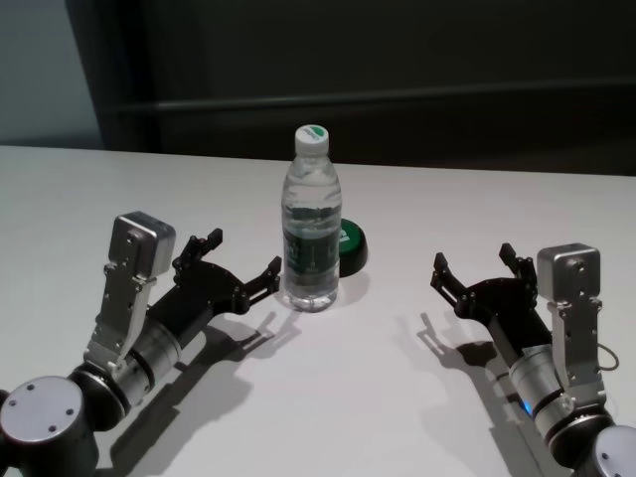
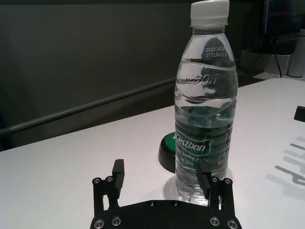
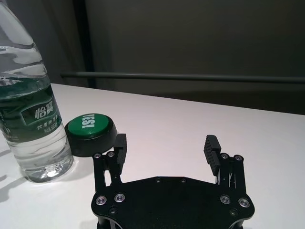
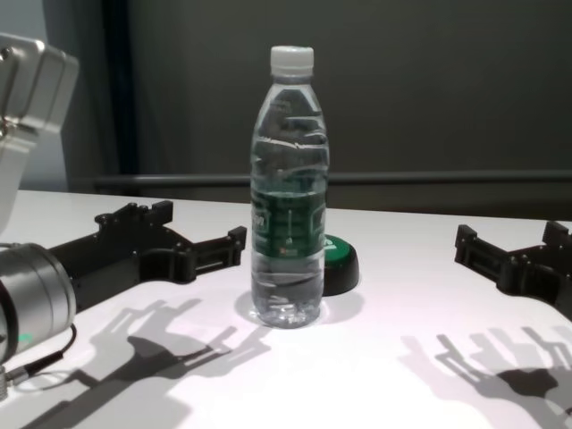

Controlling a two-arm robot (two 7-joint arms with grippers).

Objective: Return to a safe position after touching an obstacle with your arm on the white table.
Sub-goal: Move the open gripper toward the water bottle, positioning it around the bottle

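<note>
- Obstacle, a tall clear plastic water bottle (image 1: 312, 221) with white screw cap and dark green label band, stands upright mid-way across the broad white matt table (image 1: 378, 397).
- My left gripper (image 1: 237, 262) is spread, holding nothing; one fingertip (image 2: 204, 172) sits just beside the bottle's base. Contact: cannot tell.
- My right gripper (image 1: 475, 268), also spread and unladen, lies well apart.
- Judgement: retreat means pulling the left arm back, away from the bottle.
- Right wrist view alone shows the low black puck with green top (image 3: 90, 133) whole.

Clear capped bottle (image 1: 312, 221) upright on white table (image 1: 348, 397).
</note>
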